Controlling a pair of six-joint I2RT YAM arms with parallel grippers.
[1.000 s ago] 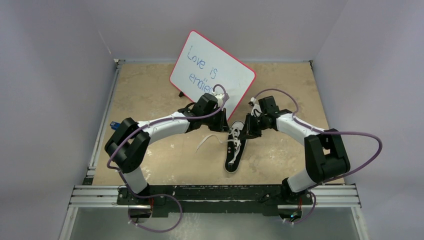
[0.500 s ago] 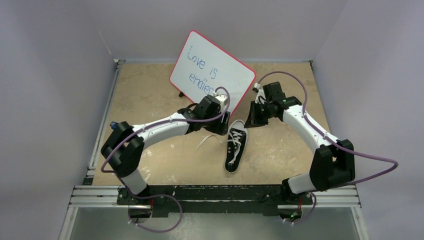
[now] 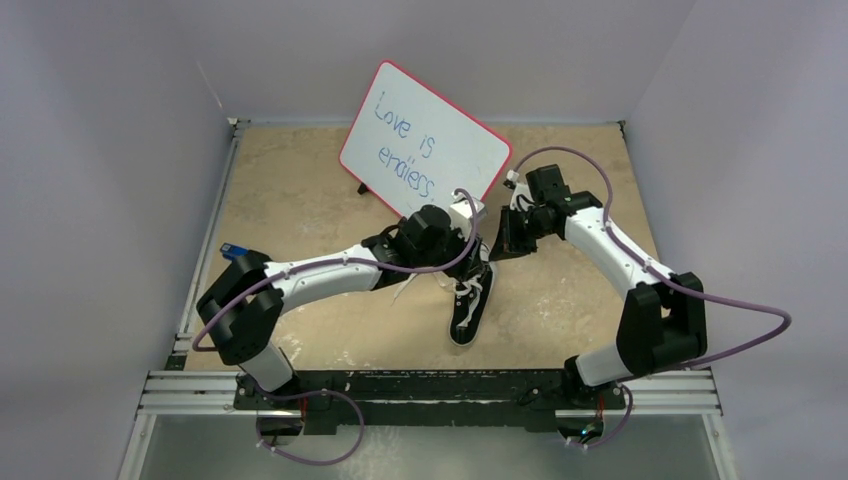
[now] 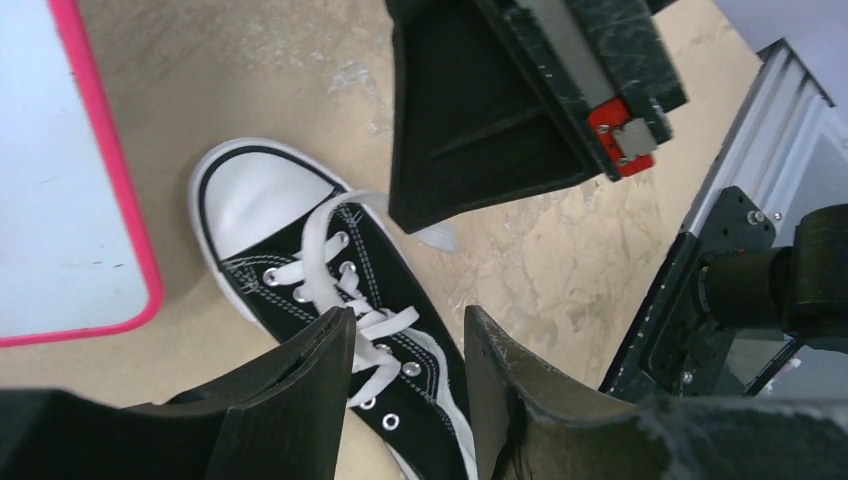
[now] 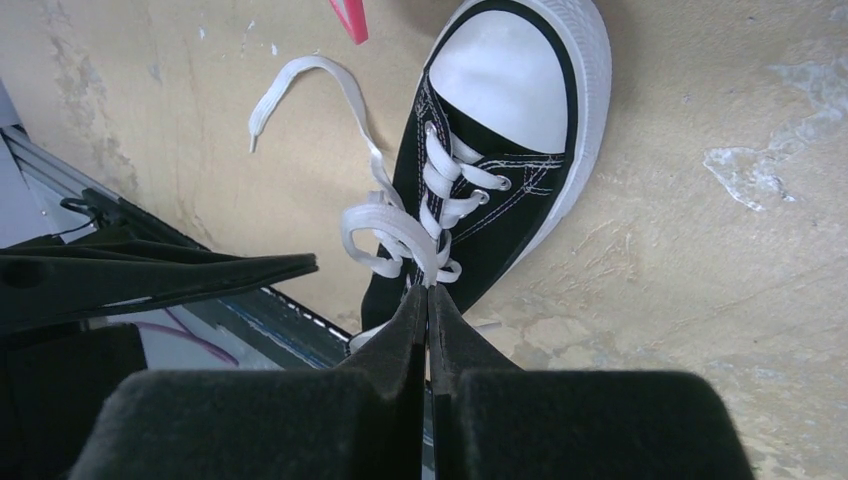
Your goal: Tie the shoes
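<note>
The black sneaker (image 3: 468, 305) lies mid-table, toe toward the whiteboard. In the right wrist view its white toe cap (image 5: 515, 75) is at the top. My right gripper (image 5: 428, 292) is shut on a white lace pulled up from the eyelets. It sits by the toe in the top view (image 3: 503, 243). A loose lace end (image 5: 300, 75) curls on the table. My left gripper (image 4: 405, 340) is open and hovers over the laced upper (image 4: 330, 270), one finger on each side. In the top view it (image 3: 468, 255) covers the shoe's front half.
A red-rimmed whiteboard (image 3: 425, 140) reading "Love is endless" leans behind the shoe, and its edge (image 4: 110, 170) is close to the toe. A small blue-and-black tool (image 3: 232, 249) lies at the left table edge. An aluminium rail (image 3: 430, 390) runs along the near edge.
My left gripper has moved right, from beside the shoe to over its laces. My right gripper closed by the shoe's toe a second ago and has since risen.
</note>
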